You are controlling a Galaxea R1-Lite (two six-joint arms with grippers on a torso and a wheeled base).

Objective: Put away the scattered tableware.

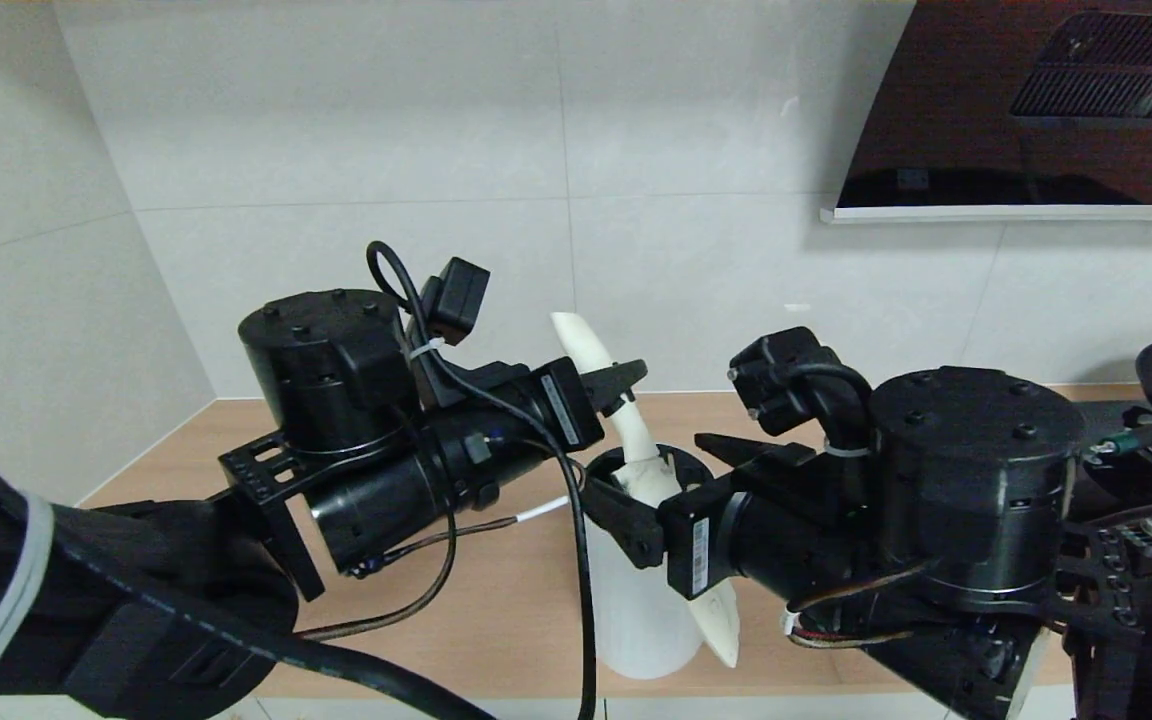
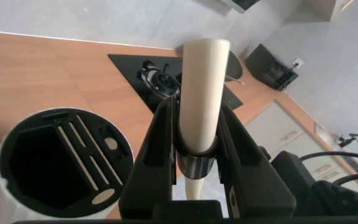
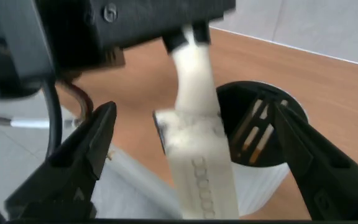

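- White utensil [image 1: 639, 440]: long axis near upright, handle up, pinched at the handle by the left gripper [image 1: 626, 388].
- Blade: hangs against the holder [image 1: 636, 620] on the table [image 1: 516, 600], apparently outside it.
- Right gripper [image 1: 681, 485]: spread, flanking the blade.

Pale tiled walls [image 1: 336, 150] meet behind the wooden worktop [image 1: 496, 590]; a dark extractor hood [image 1: 1016, 110] hangs over its right end.

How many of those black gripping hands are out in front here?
2. The left hand is shut on a cream utensil by the white holder. The right hand is open, with its fingers on either side of that utensil's lower part.
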